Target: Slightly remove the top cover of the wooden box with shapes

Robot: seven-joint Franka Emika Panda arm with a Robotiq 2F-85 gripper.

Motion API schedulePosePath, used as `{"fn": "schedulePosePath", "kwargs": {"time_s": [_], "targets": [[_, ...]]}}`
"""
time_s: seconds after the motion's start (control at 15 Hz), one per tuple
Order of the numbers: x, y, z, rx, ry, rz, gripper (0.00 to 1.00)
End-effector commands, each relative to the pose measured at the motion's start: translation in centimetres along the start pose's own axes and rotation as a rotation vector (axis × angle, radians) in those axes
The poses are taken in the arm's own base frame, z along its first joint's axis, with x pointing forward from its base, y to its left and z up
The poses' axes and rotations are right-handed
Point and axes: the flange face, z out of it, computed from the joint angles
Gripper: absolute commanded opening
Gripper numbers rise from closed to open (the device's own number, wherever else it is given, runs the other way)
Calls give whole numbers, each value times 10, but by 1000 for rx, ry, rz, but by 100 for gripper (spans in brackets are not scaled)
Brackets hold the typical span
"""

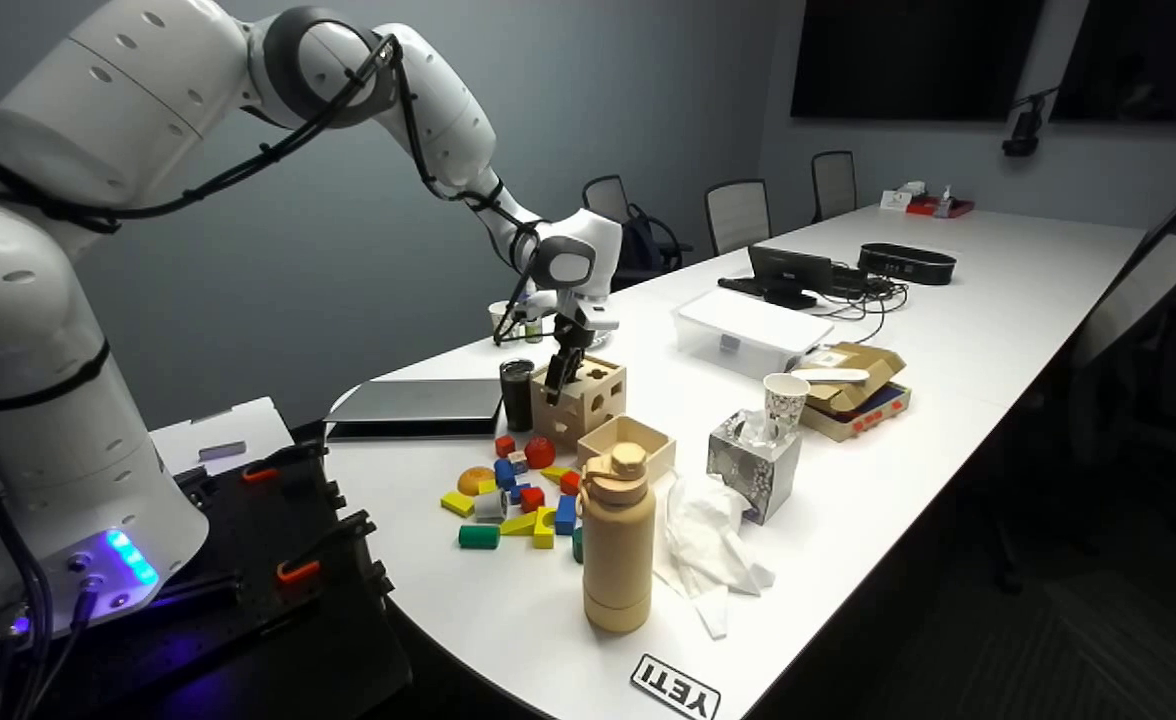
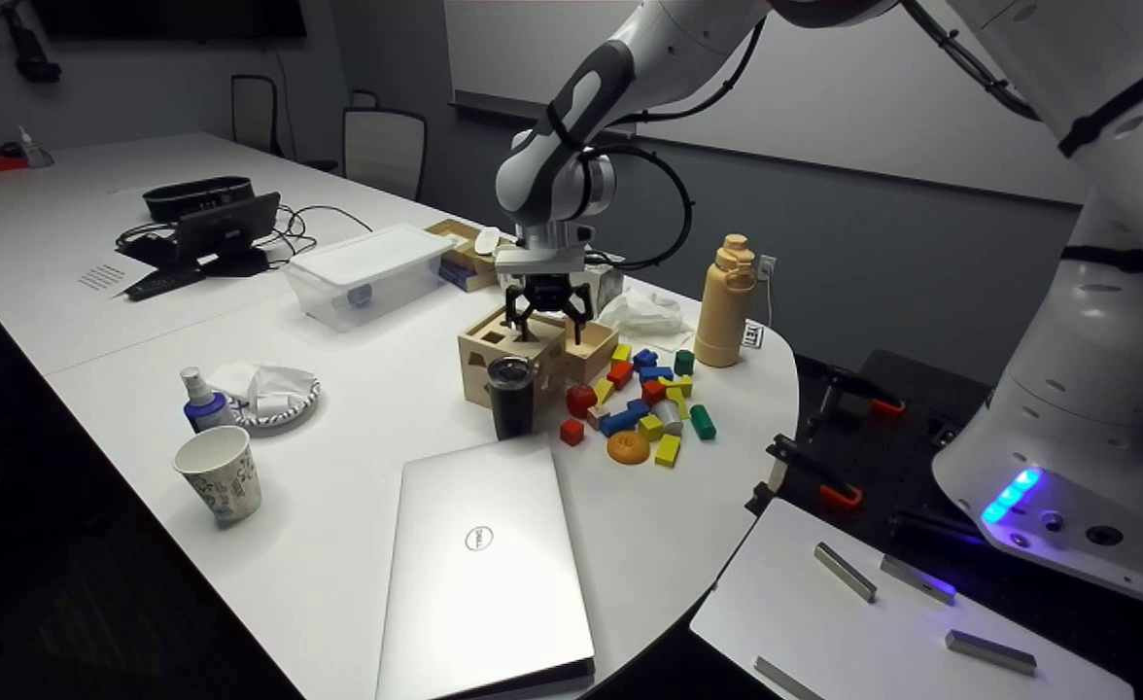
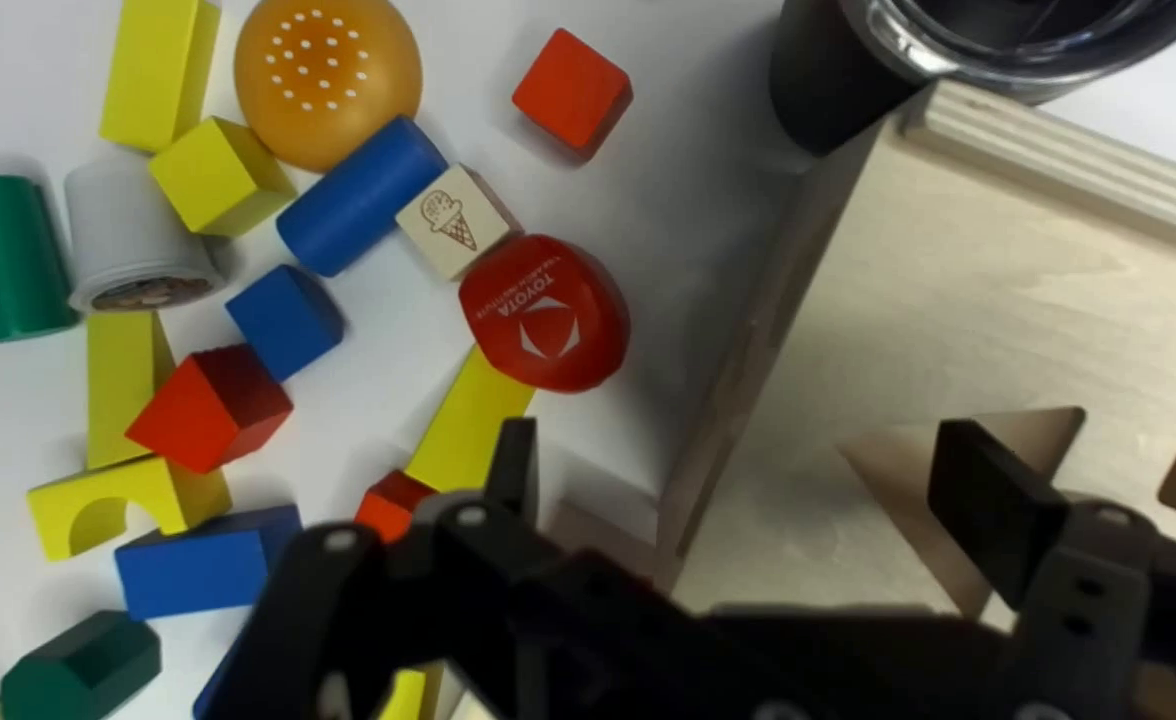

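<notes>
A paper cup (image 2: 220, 473), one of two in sight, stands at left near a spray bottle (image 2: 207, 408) and a paper plate (image 2: 285, 421) bearing crumpled paper (image 2: 280, 389). A lidded clear bin (image 2: 406, 284) follows, then one closed laptop (image 2: 486, 583) and one black tumbler (image 2: 511, 403). Just beside the tumbler, upright on the table (image 2: 338, 496), is the wooden box with shapes (image 2: 479, 387), a pale cube with dark holes in its faces. Its top cover (image 3: 948, 330) lies on it: smooth light wood, a triangular cutout among others, a layered raised edge along one side. The gripper (image 2: 551, 332) is released, its fingers (image 3: 998, 510) wide apart, one at the triangle, whether dipped in I cannot tell, the other beyond the box's wall, by an open wooden tray (image 2: 591, 358). Near the tray a tissue box (image 1: 773, 490) has tissue (image 1: 751, 430) poking out, the second cup (image 1: 785, 400) on or behind it. Then come the loose pieces: three red blocks (image 3: 570, 90), six yellow blocks (image 3: 153, 70), four blue blocks (image 3: 358, 195), two green blocks (image 3: 13, 258), one cube printed with an ice-cream cone (image 3: 456, 222), one red toy (image 3: 548, 350) marked TOYOTA, one orange bun (image 3: 328, 90), one grey pot (image 3: 128, 225). One tan bottle (image 2: 724, 316) stands to their right.
</notes>
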Motion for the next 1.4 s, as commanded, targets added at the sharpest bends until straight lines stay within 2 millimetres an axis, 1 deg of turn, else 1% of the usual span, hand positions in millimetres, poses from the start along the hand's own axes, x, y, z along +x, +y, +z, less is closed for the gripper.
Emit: {"fn": "schedulePosePath", "kwargs": {"time_s": [0.0, 0.47, 1.07, 1.33], "targets": [[-7, 4, -14, -33, 12, 41, 100], [-11, 8, -16, -59, -6, 59, 100], [-19, 13, -26, -106, -49, 64, 100], [-21, 15, -25, -129, -72, 63, 100]]}}
